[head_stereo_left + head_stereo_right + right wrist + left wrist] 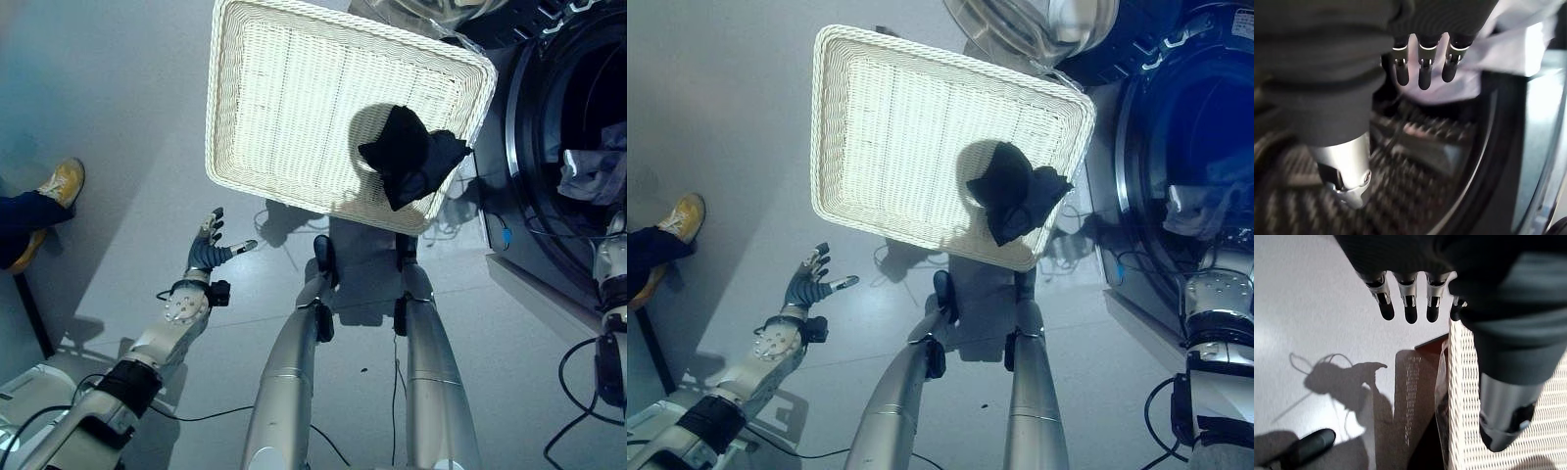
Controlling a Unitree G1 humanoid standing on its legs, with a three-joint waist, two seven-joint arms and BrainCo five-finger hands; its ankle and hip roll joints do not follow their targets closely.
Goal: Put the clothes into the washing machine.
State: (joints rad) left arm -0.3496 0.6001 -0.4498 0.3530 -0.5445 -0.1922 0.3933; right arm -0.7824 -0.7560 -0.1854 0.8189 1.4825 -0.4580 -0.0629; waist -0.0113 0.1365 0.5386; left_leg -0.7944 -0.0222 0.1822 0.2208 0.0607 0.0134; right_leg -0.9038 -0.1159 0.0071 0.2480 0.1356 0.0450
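A white wicker basket [294, 98] sits on the floor in front of me, with a black garment [411, 157] bunched in its corner nearest the washing machine [529, 196]. The machine stands to the right with its drum open, and a pale grey cloth [588, 171] lies at the drum's mouth. My left hand [208, 250] hovers open over the floor, left of the basket's near edge, holding nothing. In the right wrist view my right hand [1422, 68] is inside the dark drum with straight fingers, and the pale cloth [1508, 44] lies just past the fingertips.
A person's yellow shoe [61, 183] and dark trouser leg [24, 211] stand at the left edge. The machine's round glass door [1038, 24] hangs open behind the basket's far right corner. Grey floor [118, 88] spreads left of the basket.
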